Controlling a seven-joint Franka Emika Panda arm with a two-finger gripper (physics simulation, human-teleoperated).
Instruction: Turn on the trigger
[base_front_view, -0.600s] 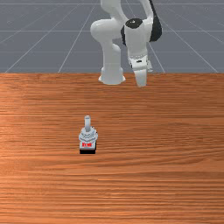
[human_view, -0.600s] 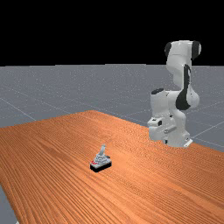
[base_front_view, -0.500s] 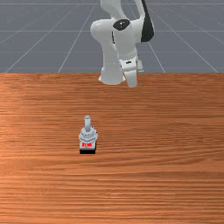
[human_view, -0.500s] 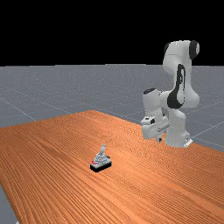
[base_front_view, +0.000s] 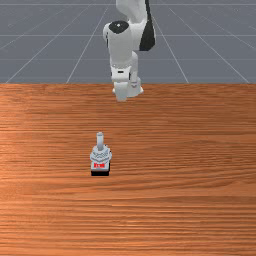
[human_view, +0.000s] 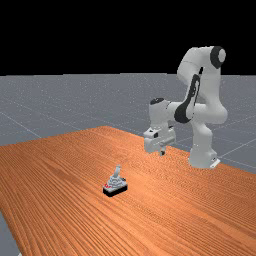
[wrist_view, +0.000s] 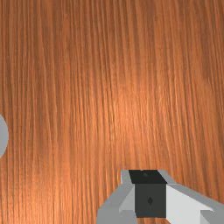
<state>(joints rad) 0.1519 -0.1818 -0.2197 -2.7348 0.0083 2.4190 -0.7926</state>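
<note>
Tool (human_view: 163, 152) aloft, clear of joystick (human_view: 115, 187)

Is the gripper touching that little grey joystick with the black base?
No, the gripper hangs higher up and to the far view's right of the joystick, with a plain gap between them.

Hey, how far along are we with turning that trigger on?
Done: nothing I can see; the grey joystick with a black base and red marking stands untouched on the orange-brown wooden table.
In progress: probably the approach, with the white robot hand raised, to the joystick's right in the far view.
Left: reaching it and working the trigger.
</note>
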